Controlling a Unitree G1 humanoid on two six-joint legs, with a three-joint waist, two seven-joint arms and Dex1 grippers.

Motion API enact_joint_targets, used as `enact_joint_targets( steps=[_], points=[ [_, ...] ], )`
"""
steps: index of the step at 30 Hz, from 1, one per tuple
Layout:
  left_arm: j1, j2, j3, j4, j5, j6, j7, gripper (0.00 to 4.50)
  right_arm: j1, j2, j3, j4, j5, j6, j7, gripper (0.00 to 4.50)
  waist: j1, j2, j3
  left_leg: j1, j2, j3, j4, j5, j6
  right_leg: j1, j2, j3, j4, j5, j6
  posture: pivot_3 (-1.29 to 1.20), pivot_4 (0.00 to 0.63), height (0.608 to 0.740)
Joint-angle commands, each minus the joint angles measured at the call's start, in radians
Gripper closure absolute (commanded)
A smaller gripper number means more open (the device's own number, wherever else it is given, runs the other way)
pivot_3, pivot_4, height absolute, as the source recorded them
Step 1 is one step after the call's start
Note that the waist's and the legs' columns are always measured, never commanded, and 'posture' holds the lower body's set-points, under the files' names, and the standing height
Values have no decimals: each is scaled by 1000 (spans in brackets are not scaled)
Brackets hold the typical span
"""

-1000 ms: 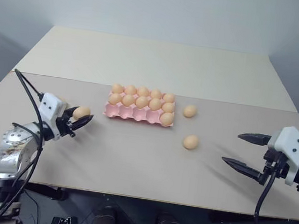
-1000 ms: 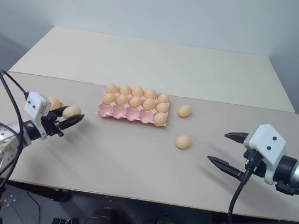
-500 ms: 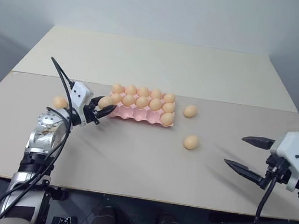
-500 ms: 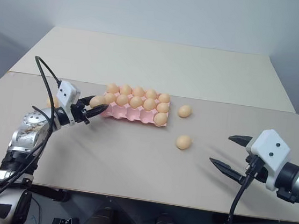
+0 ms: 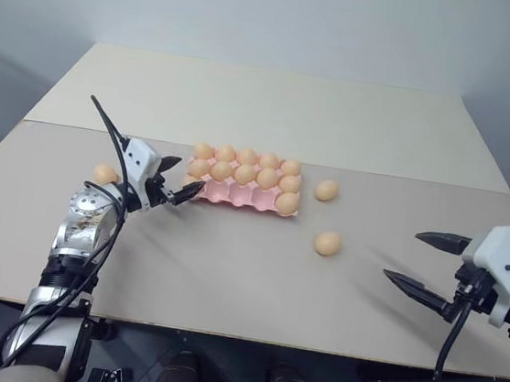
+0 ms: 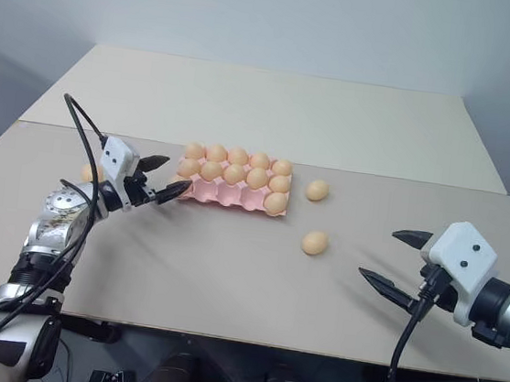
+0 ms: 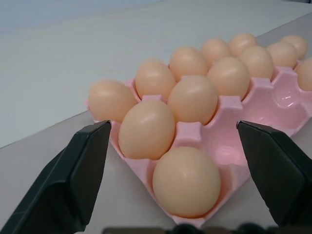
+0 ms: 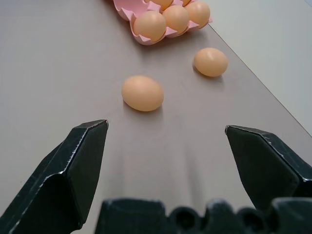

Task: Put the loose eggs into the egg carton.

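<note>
The pink egg carton (image 5: pixel 236 198) lies mid-table with its two far rows full of eggs. An egg (image 7: pixel 186 181) sits in the front cup at its left end, directly between the spread fingers of my left gripper (image 5: pixel 191 173), which is open and holds nothing. Another egg (image 5: pixel 287 203) fills the front cup at the right end, and the cups between them are bare pink. One loose egg (image 5: pixel 105 174) lies left of my left arm. Two more loose eggs (image 5: pixel 327 190) (image 5: pixel 327 244) lie right of the carton. My right gripper (image 5: pixel 402 255) hovers open, right of the nearer egg (image 8: pixel 142 92).
The tan table (image 5: pixel 227 271) has a seam along its middle, with a second tabletop (image 5: pixel 274 106) behind it. A black cable (image 5: pixel 106 123) loops above my left wrist. Open surface stretches in front of the carton, between my two arms.
My left gripper has opened and let go of its egg, which now rests in the carton's front left cup. A second ago that arm carried the egg in from the left. The right arm has kept still.
</note>
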Motion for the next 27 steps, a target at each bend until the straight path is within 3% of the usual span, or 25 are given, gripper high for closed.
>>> enact_joint_targets(
  steps=[1,6,11,16,20,27],
  points=[
    [34,55,80,-97,-53,16,-3,28,3,1,-31,-17,-2,-3,-6,0,-5,0,0,0,0,0,0,0,0,0,0,0,0,0,0,0,150,740],
    [175,162,162,-292,-133,90,-69,28,-25,-7,0,11,-5,-14,-4,0,-20,0,0,0,1,0,0,0,0,0,0,0,1,0,0,0,150,740],
    [299,245,286,-474,-114,193,74,28,-78,-21,49,60,-16,-41,23,0,-18,0,0,0,1,0,0,0,0,0,0,0,1,0,0,0,150,740],
    [449,341,447,-694,-109,550,251,28,-116,-42,72,109,-27,-60,64,0,-23,0,0,0,1,0,0,0,0,0,0,0,0,0,0,0,150,740],
    [481,314,521,-752,-103,707,386,28,-163,-51,118,159,-38,-84,85,0,-24,0,0,1,1,0,-1,0,0,0,0,0,0,0,0,0,150,740],
    [500,278,544,-789,-123,794,437,28,-239,-54,174,207,-56,-99,103,0,-20,0,0,0,1,0,-1,0,0,0,0,0,0,0,0,0,150,740]
  ],
)
